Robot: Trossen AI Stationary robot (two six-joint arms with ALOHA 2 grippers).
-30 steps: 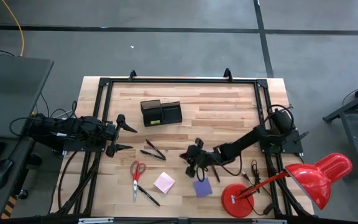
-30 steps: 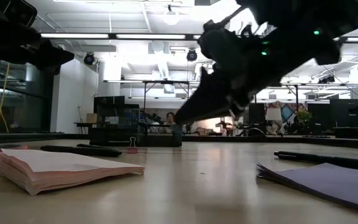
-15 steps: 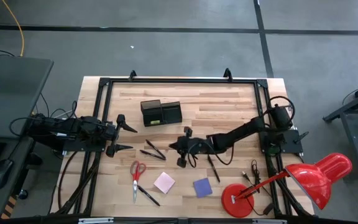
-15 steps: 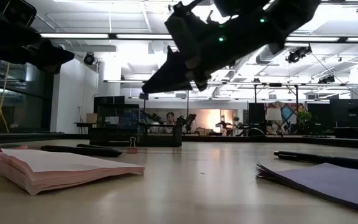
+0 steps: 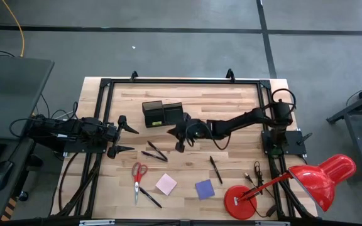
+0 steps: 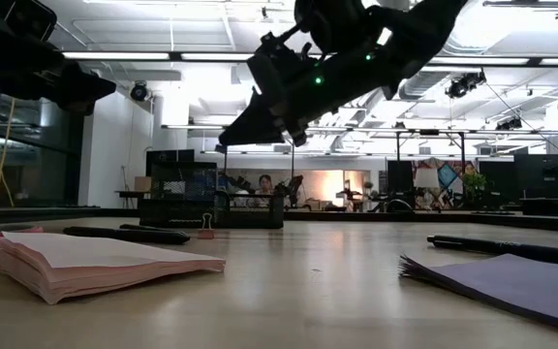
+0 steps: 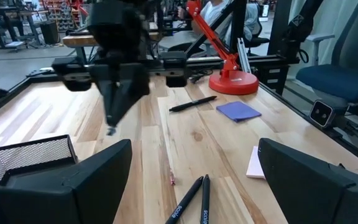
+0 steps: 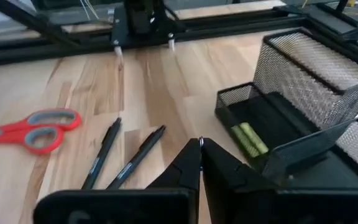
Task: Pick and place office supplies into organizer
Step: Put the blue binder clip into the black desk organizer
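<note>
1. The right gripper [image 5: 180, 139] hangs just beside the black wire-mesh desk organizer [image 5: 163, 114], on its near right side. Its jaws are pressed together, and the right wrist view shows the tips meeting with something small, pale and shiny between them.
2. The left gripper [image 5: 129, 139] waits at the table's left edge, well apart from the supplies, with its jaws spread wide and empty.
3. 2 thin black pens [image 5: 153, 152] lie side by side on the bare wood between the 2 grippers, near the organizer. They look light, stiff and smooth, so they may roll or slip; I would pinch 1 across its barrel near the middle so it stays level.
4. A further black pen [image 5: 215, 169] lies alone right of centre, and another [image 5: 149, 197] lies just beside the small red-handled scissors [image 5: 137, 177] at the near left.
5. The scissors are rigid and probably the heaviest item here. A grip across the closed blades just past the handles seems safest, since the loops are too wide.
6. The pink square sticky-note pad [image 5: 166, 184] and the purple square pad [image 5: 205, 189] lie flat near the front. Their soft paper edges may fan or bend, so each wants a pinch across 1 edge through the whole stack.
7. The red desk lamp [image 5: 275, 188] stands at the near right corner.
</note>
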